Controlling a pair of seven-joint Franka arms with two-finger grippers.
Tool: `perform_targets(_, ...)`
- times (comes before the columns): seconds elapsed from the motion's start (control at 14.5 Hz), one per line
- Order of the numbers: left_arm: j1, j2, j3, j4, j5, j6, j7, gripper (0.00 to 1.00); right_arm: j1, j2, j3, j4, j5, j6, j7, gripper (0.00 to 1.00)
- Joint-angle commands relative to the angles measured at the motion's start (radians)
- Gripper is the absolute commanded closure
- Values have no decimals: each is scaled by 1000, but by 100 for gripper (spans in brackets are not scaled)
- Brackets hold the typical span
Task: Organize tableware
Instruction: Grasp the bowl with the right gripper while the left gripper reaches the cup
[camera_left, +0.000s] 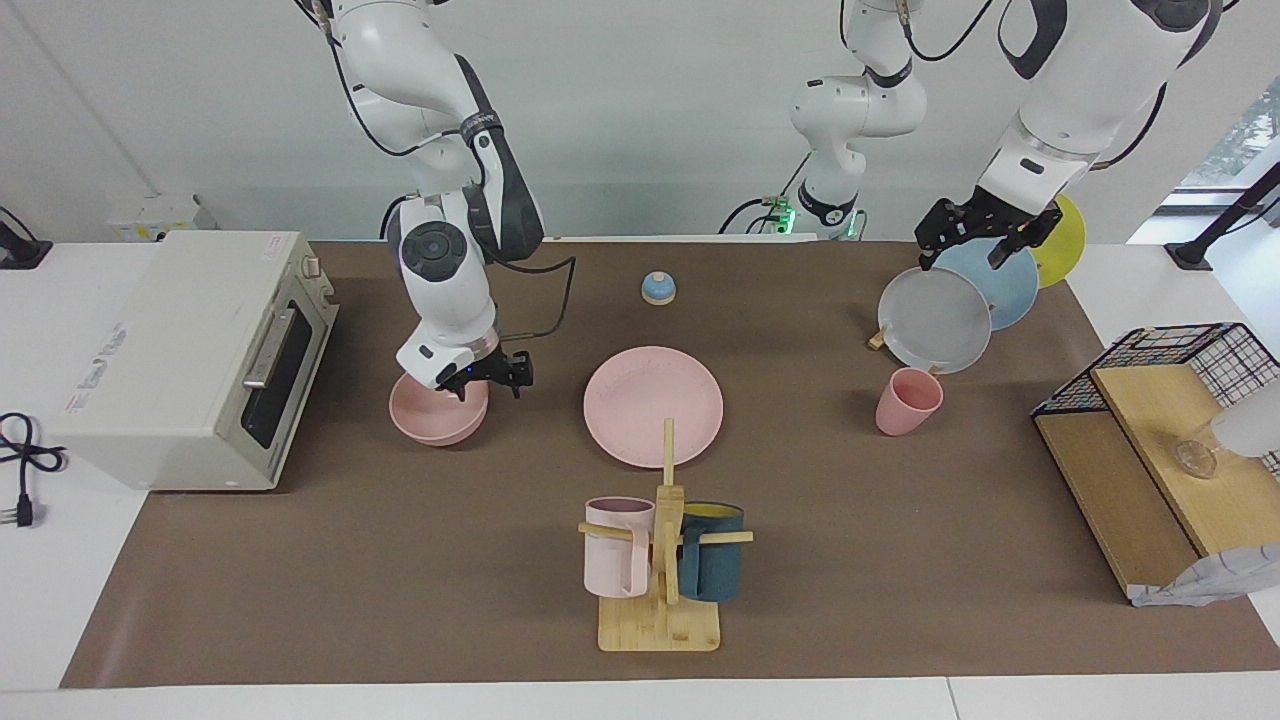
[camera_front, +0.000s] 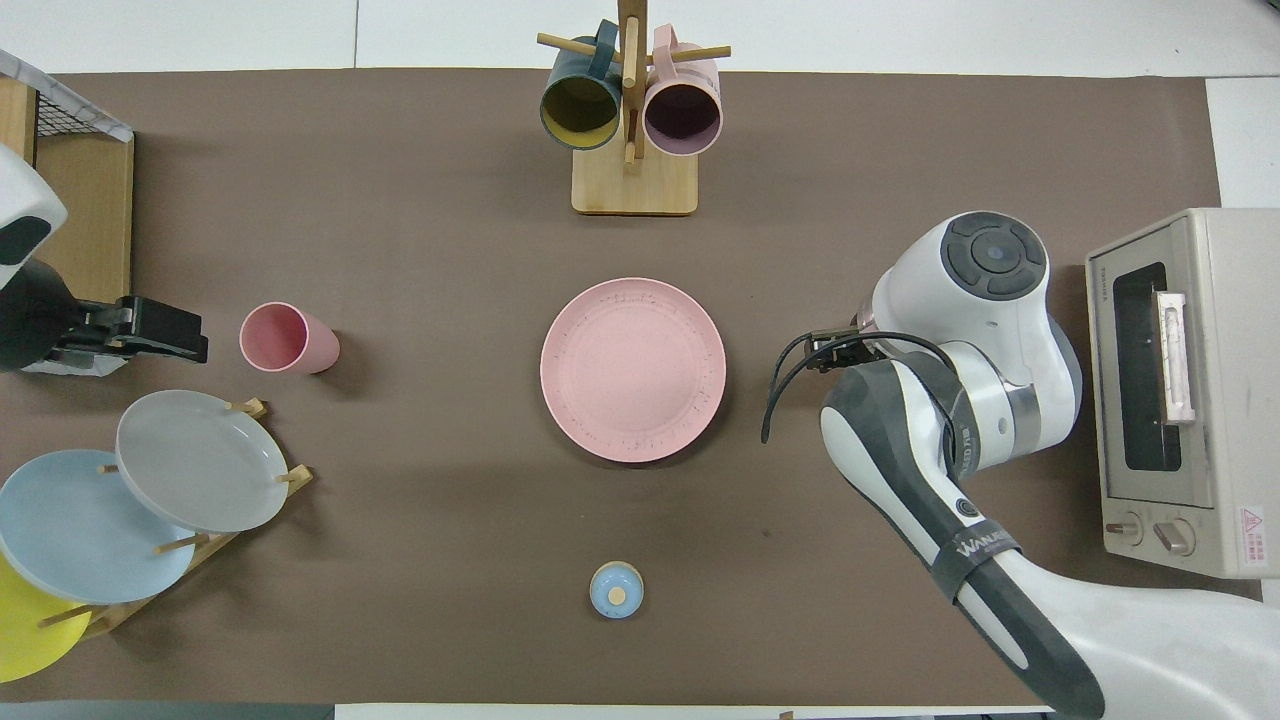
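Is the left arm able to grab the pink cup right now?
Probably yes. The left claw hangs over the plate rack, and the pink cup stands beside that rack with nothing covering it.

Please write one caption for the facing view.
Right gripper at matte pink round bowl; left gripper waits.

A toaster oven (camera_left: 190, 360) sits at the right arm's end of the worktop (camera_left: 400, 580). A wooden mug tree (camera_left: 665, 570) holds a pale pink mug (camera_left: 617, 548) and a dark teal mug (camera_left: 712, 565). Grey (camera_left: 935, 320), blue (camera_left: 1000, 280) and yellow (camera_left: 1068, 240) plates stand in a rack. A small blue bell (camera_left: 658, 288) sits nearer the robots.
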Motion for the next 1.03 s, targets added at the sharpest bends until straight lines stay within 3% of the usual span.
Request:
perform_targets(0.0,12,2,-10,17,18,-21,-9,0,3,-25,-1,-37,11,31,17,42)
perform_targets(0.07,12,2,-10,17,18,-26,-9,0,3,-25,-1,-40,3,33,16,47)
perform_targets(0.48,13,0,-9,14,16,-20,-41,0,1,-29,-1,-68,-14,59,5,48)
perform_targets(0.55,13,-12,-10,-21,16,-4,-96,0,3,-29,-1,-68,-26,59,-4,56)
perform_targets(0.69,-3,-38,-10,-133,18,153,-78,0,3,-29,-1,-69,-70,59,-7,79)
perform_targets(0.83,-11,-39,-13,-150,15,152,-72,0,3,-31,-1,-69,-75,58,-7,100)
perform_targets(0.96,-11,-38,-13,-149,12,149,-73,0,4,-31,-1,-68,-92,51,-9,100)
